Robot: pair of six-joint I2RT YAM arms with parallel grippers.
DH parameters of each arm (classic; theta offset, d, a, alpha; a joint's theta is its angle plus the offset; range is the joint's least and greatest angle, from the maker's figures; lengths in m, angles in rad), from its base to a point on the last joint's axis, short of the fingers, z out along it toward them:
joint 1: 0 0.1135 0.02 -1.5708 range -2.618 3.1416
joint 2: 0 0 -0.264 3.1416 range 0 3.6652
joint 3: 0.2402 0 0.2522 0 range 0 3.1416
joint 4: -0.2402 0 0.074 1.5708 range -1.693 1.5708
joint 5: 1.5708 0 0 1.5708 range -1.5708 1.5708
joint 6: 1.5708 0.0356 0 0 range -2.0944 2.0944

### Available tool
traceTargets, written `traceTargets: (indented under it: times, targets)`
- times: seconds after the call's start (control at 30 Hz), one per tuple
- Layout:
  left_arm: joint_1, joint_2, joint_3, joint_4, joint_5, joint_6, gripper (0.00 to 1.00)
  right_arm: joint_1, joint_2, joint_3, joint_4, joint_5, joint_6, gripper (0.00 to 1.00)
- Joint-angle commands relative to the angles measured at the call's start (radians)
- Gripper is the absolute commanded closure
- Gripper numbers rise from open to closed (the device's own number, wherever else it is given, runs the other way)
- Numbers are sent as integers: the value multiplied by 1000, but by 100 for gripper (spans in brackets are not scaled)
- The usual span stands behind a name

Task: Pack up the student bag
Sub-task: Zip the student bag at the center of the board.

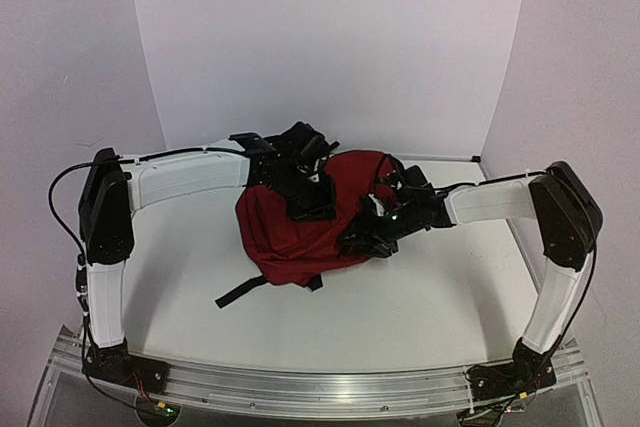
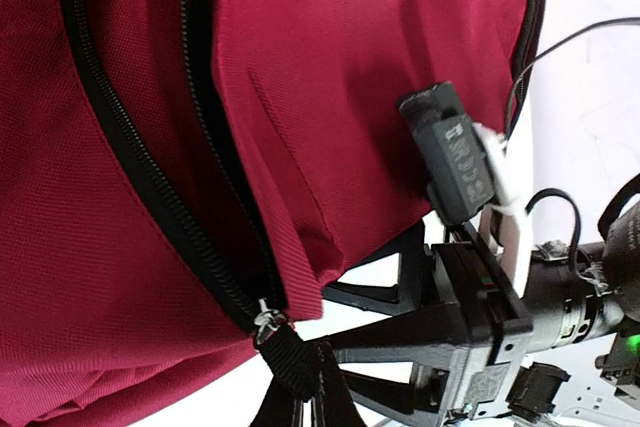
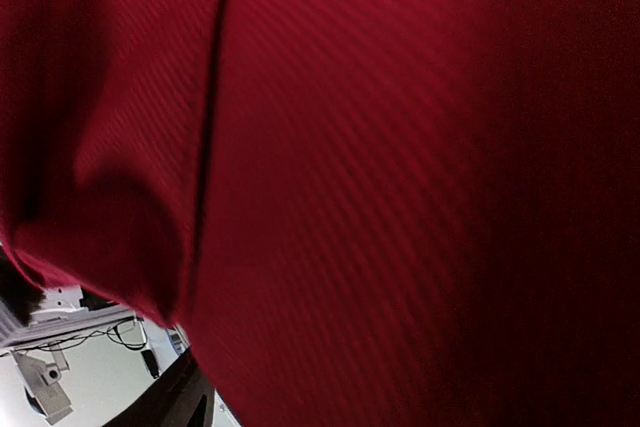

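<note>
The dark red student bag lies in the middle of the white table. Its black zipper runs down the fabric to a metal slider with a black webbing pull tab. My left gripper reaches over the bag from the left and is shut on that pull tab. My right gripper sits at the bag's right edge with its black fingers spread apart, just beside a hanging fabric corner. In the right wrist view red bag fabric fills almost everything and hides one of the fingers.
A black strap trails from the bag toward the front left of the table. The right wrist's black camera block presses near the bag's side. White walls close in the back and sides; an aluminium rail borders the front.
</note>
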State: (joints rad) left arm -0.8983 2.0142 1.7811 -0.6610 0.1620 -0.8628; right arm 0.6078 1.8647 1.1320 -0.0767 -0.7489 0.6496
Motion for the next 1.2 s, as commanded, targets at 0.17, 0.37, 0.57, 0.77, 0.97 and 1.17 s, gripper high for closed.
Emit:
traceTargets:
  times: [0.17,0.37,0.57,0.77,0.97,1.17]
  targets:
    - [41,-81,-75,151,120,-57,100,24,33,75,200,10,132,28]
    - [43,-77,-74,174,153,-60,100,36,73,86,240,48,154,29]
    - [54,-83,-72,169,163,-65,100,37,89,63,236,118,175,75]
    - [114,-88,-18,6,79,-30,100,37,37,28,187,128,102,100]
    - [186,-40,94,-97,34,61,100,37,-45,-52,131,157,2,100]
    - [247,74,251,-129,50,145,100,36,-111,-114,100,191,-82,100]
